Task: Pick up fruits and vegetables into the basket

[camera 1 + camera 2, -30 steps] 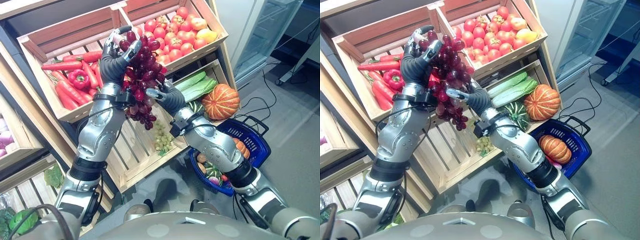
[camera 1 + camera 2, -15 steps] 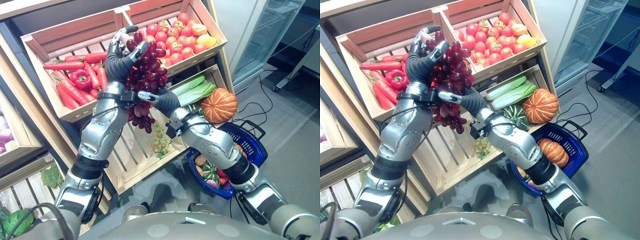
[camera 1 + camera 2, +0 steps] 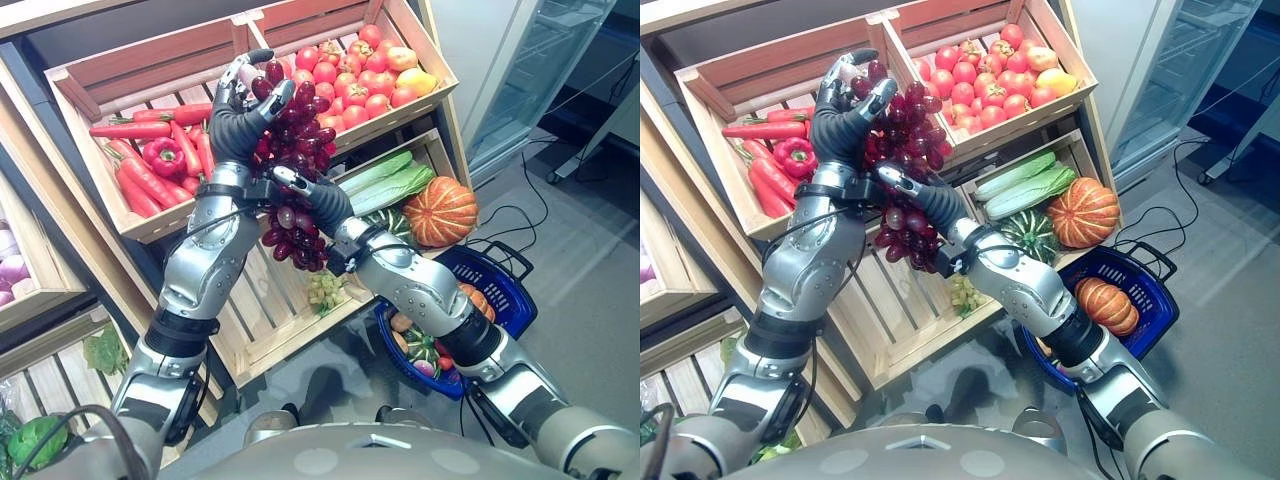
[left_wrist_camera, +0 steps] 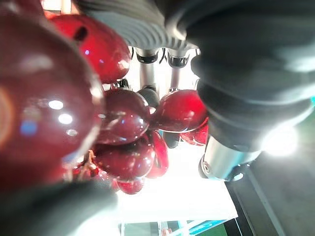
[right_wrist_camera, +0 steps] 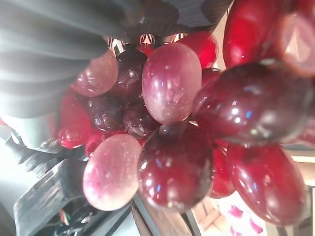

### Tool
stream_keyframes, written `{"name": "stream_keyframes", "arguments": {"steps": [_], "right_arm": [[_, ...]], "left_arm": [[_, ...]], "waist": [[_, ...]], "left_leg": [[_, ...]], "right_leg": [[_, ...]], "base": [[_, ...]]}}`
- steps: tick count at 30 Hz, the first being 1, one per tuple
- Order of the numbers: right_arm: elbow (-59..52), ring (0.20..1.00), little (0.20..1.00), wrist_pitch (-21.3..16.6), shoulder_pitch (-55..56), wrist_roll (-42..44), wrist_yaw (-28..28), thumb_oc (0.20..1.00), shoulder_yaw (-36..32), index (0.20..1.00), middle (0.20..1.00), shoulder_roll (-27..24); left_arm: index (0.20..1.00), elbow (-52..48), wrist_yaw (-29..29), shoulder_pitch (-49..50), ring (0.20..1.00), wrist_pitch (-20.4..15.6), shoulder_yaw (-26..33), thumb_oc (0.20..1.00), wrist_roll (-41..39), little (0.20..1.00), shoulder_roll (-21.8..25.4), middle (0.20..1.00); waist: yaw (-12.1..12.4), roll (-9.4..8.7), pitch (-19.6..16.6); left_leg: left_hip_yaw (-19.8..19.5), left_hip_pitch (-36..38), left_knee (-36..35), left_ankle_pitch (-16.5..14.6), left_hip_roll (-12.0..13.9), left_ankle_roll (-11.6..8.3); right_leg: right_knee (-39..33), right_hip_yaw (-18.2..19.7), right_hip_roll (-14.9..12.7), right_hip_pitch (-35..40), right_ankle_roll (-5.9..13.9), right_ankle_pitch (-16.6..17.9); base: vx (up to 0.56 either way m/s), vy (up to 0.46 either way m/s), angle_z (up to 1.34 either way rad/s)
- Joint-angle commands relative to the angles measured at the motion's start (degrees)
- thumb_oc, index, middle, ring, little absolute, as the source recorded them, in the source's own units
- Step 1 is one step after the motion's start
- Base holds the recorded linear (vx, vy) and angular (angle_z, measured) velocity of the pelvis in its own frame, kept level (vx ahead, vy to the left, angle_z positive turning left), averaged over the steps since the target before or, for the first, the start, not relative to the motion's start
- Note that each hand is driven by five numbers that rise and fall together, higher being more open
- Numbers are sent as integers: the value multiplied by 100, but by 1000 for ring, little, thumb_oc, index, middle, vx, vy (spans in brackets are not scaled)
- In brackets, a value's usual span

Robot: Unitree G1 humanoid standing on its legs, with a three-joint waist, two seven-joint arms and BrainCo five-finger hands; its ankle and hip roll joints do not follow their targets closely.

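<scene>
The grapes (image 3: pixel 293 170) hung in the air before the crates, held high between both hands. The left hand (image 3: pixel 238 112) curled round the top of the bunch; the right hand (image 3: pixel 318 203) cupped its lower half, fingers closed on it. The basket (image 3: pixel 500 275) sat low at the near right, well apart. Best to let go with the left hand and carry the bunch down with the right grip firm, lowering slowly so no grapes dropped

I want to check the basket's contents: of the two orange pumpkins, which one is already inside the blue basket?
The smaller orange pumpkin lies inside the blue basket on the floor. The bigger, ribbed pumpkin is not in it; it sits in the lower wooden crate beside a green striped squash.
</scene>
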Motion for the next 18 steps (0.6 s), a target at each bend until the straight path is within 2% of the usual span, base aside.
{"name": "stream_keyframes", "arguments": {"steps": [1,4,5,6,7,9,15,18], "right_arm": [[-956,200,200,-727,-639,410,834,200,321,200,200,1106],[-1057,200,200,-860,-572,546,904,200,233,200,200,1084],[-1091,200,200,-916,-546,541,916,200,207,200,200,1076],[-1130,200,200,-990,-475,578,984,200,145,200,200,1038],[-1141,200,200,-1010,-449,588,1002,200,113,200,200,1017],[-1235,200,200,-1099,-337,672,1028,200,-29,200,200,924],[-1389,200,200,-1280,65,570,1184,200,-440,200,200,593],[-1431,200,200,-1276,424,532,1333,200,-804,200,200,341]], "left_arm": [[200,45,-254,-777,200,-95,-286,200,-212,200,-47,200],[200,75,-404,-693,200,-73,-243,200,-322,200,-31,200],[307,87,-510,-650,307,-24,-237,307,-328,307,-37,307],[837,100,-626,-577,837,9,-229,837,-354,837,-10,837],[1000,104,-660,-540,1000,22,-218,1000,-368,1000,-1,1000],[1000,148,-904,-381,1000,65,-147,1000,-258,1000,46,1000],[1000,290,-1117,158,1000,79,122,1000,-7,1000,241,1000],[1000,435,-1299,655,1000,60,391,1000,-234,1000,301,1000]], "waist": [[-38,-232,-15],[-46,-220,3],[-46,-216,6],[-50,-205,17],[-51,-202,18],[-59,-195,24],[-79,-168,66],[-90,-148,128]], "left_leg": [[34,108,255,-375,-15,73],[47,100,271,-377,-7,73],[47,100,269,-377,-6,76],[52,105,264,-378,-5,82],[55,105,265,-378,-3,83],[72,109,261,-380,4,94],[96,96,301,-392,21,104],[128,59,373,-411,42,108]], "right_leg": [[-246,89,-391,390,456,57],[-224,80,-401,373,461,61],[-224,78,-401,372,461,60],[-223,77,-403,370,462,65],[-222,77,-404,369,463,66],[-217,71,-406,363,464,68],[-146,77,-401,319,448,42],[-60,52,-408,269,432,11]], "base": [[0,0,0],[0,0,0],[0,0,0],[0,0,0],[0,0,0],[0,0,0],[0,0,0],[0,0,0]]}}
